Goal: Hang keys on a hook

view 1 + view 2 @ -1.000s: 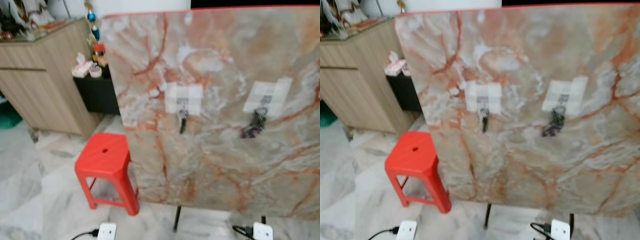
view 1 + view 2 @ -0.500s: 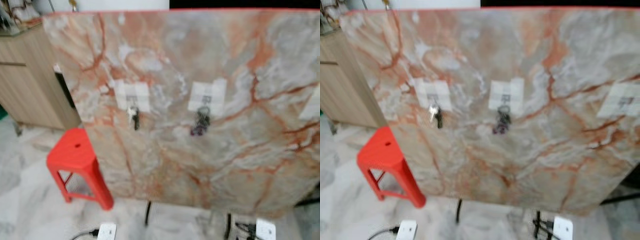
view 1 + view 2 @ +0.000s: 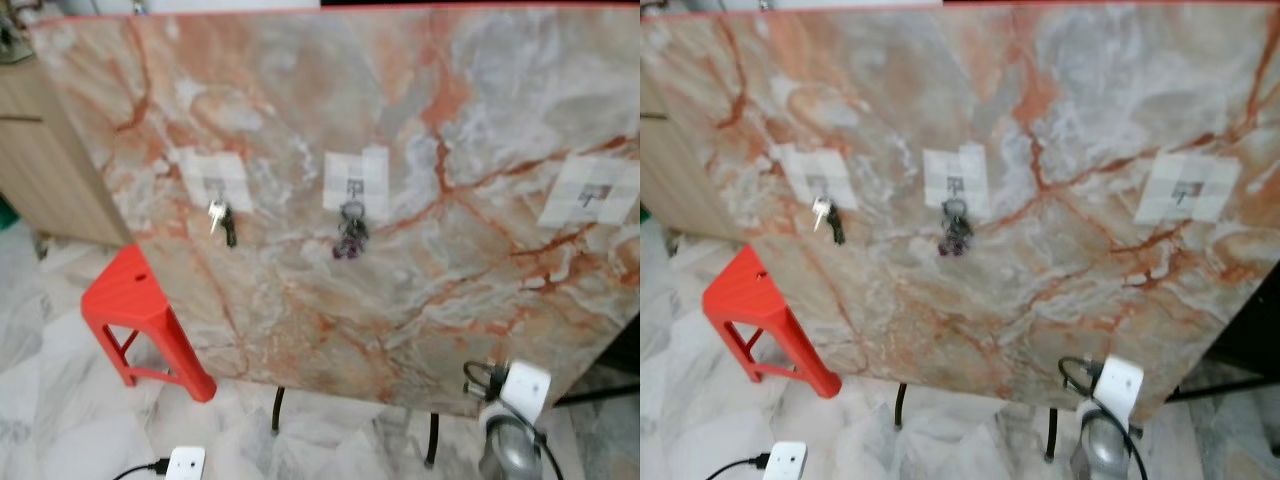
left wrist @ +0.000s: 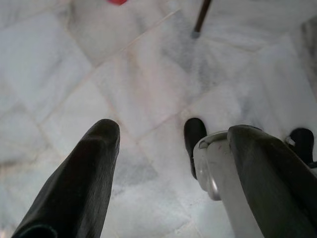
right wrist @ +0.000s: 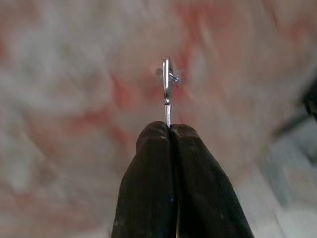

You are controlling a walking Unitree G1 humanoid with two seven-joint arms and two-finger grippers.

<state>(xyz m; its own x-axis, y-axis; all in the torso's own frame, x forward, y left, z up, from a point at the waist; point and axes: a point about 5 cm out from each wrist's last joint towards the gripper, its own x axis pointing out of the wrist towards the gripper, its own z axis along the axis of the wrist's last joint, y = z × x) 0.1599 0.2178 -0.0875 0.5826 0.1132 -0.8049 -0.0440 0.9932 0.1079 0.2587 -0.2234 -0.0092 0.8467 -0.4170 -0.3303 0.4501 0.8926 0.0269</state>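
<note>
Left tool fingers spread apart, above pale marble floor, thin dark leg beyond

Glossy marble-patterned board veined orange; smooth red plastic stool; polished grey-white marble floor; thin shiny metal key; matt black fingers.
</note>
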